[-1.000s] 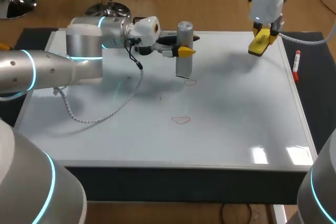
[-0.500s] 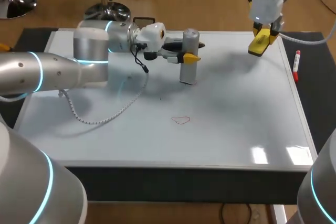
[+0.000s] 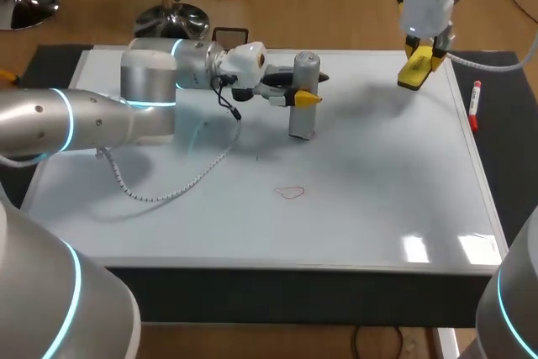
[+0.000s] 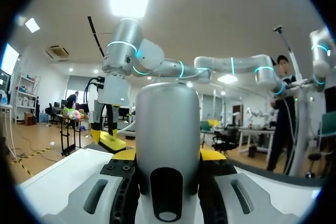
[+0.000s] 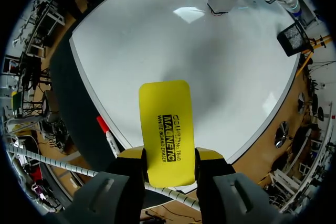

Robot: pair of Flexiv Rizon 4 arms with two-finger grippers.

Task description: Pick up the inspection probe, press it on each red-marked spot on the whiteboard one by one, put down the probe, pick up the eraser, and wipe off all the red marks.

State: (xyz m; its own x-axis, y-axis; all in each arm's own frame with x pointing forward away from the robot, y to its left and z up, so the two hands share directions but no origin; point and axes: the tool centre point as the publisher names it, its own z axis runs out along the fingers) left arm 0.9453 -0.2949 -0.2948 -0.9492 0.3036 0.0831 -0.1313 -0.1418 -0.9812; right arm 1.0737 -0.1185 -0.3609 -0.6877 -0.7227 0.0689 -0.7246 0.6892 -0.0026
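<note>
The probe (image 3: 304, 69) is silver-grey with a black slot, and the eraser (image 5: 167, 129) is yellow with black print. On the white whiteboard (image 3: 378, 191) a red mark (image 3: 290, 193) shows; at the whiteboard's right edge lies a red-and-white marker (image 3: 475, 107).

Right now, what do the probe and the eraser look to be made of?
The probe: likely metal with a satin silver finish, judging by the soft highlights on its rounded body; silver-coated plastic is possible. The eraser: probably matte yellow plastic, flat and evenly coloured with black print.

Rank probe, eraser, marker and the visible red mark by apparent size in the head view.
1. probe, largest
2. eraser
3. marker and red mark: look similar, not ranked; the marker is longer but thinner
</note>
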